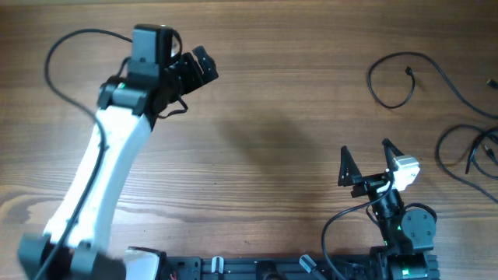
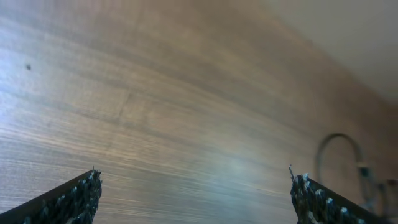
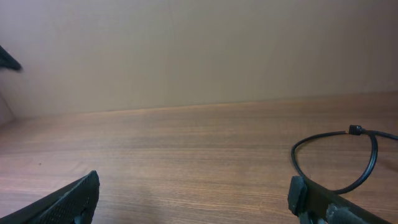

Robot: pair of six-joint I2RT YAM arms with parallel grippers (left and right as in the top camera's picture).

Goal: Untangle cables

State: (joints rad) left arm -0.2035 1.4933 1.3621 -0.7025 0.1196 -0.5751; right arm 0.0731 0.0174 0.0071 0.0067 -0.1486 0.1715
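Observation:
Thin black cables lie at the table's right side. One cable [image 1: 389,78] curls in an open loop with a small plug end [image 1: 409,72] at the upper right; it also shows in the right wrist view [image 3: 336,152] and, blurred, in the left wrist view [image 2: 339,146]. More cable loops [image 1: 467,152] lie at the right edge, partly cut off. My left gripper [image 1: 194,70] is open and empty at the upper left, far from the cables. My right gripper [image 1: 366,159] is open and empty near the front, left of the right-edge loops.
The wooden table [image 1: 272,124] fills the overhead view. A thick black arm wire [image 1: 62,54] arcs at the upper left by the left arm. The arm bases and a black rail [image 1: 257,268] sit along the front edge.

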